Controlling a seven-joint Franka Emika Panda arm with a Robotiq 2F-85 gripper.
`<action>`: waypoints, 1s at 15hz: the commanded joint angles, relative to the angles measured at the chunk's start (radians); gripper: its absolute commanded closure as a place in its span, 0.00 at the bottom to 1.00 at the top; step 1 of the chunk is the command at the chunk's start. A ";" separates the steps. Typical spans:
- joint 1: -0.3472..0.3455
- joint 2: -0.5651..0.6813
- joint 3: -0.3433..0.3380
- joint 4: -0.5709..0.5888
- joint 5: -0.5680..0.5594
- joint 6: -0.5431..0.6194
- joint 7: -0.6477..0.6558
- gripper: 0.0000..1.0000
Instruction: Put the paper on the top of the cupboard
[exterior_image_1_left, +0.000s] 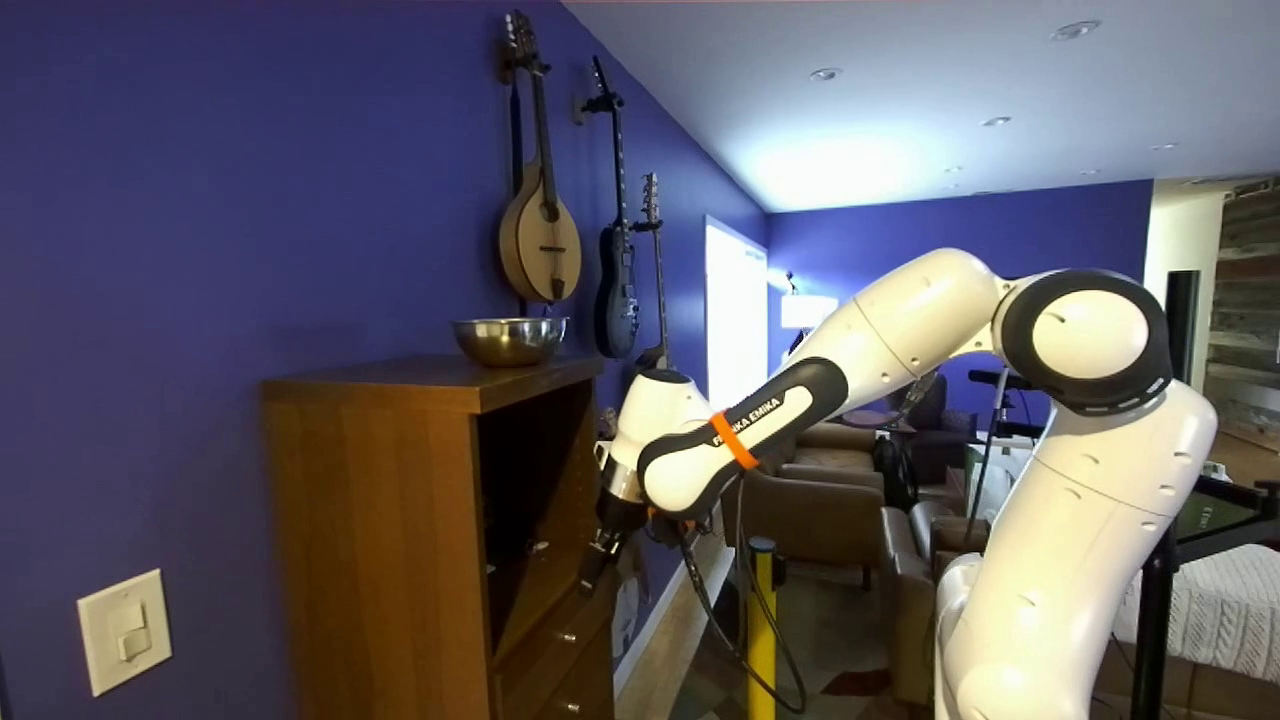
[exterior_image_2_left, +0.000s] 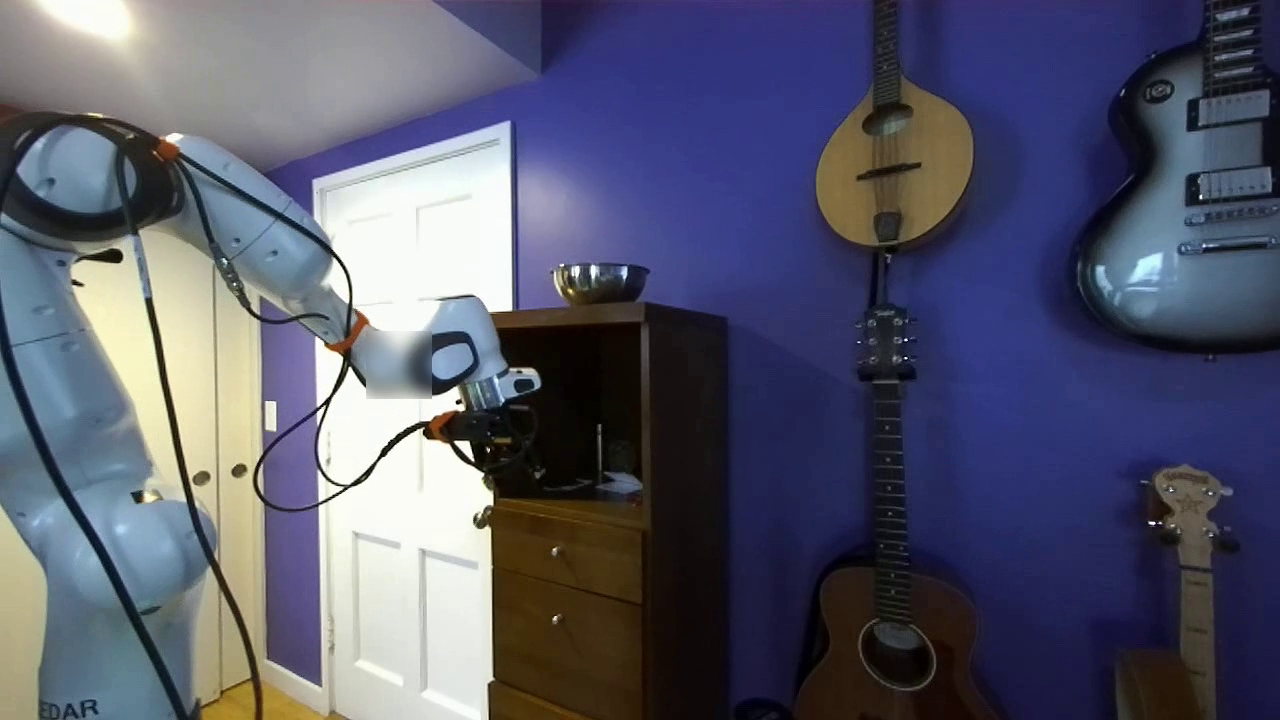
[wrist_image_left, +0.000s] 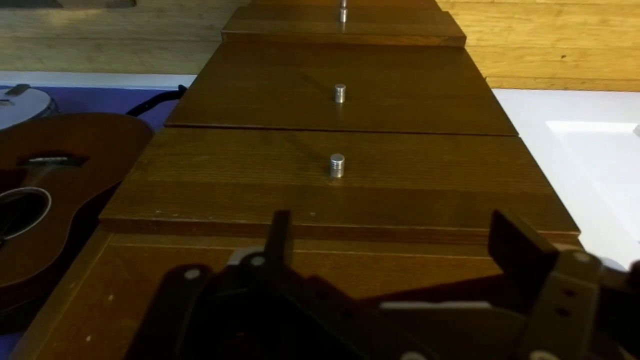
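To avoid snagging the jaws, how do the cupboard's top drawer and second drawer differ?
The top drawer has a shorter front; the second drawer a taller one. The top drawer sits directly under the open compartment; the second drawer, one level lower. Both are brown, each with a protruding silver knob.

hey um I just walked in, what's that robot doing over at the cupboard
A white jointed robot arm has its open black claw at the open front of a brown wooden cupboard, gripping nothing. Inside lies what looks like flat white paper, though it's small in view. It's not yet on the cupboard's top, where a round shiny metal bowl sits.
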 joint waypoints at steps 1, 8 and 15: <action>0.055 0.040 -0.029 -0.029 0.112 0.227 -0.005 0.00; 0.193 0.231 -0.089 -0.037 0.108 0.779 -0.200 0.00; 0.126 0.354 -0.080 0.007 0.107 1.030 -0.177 0.00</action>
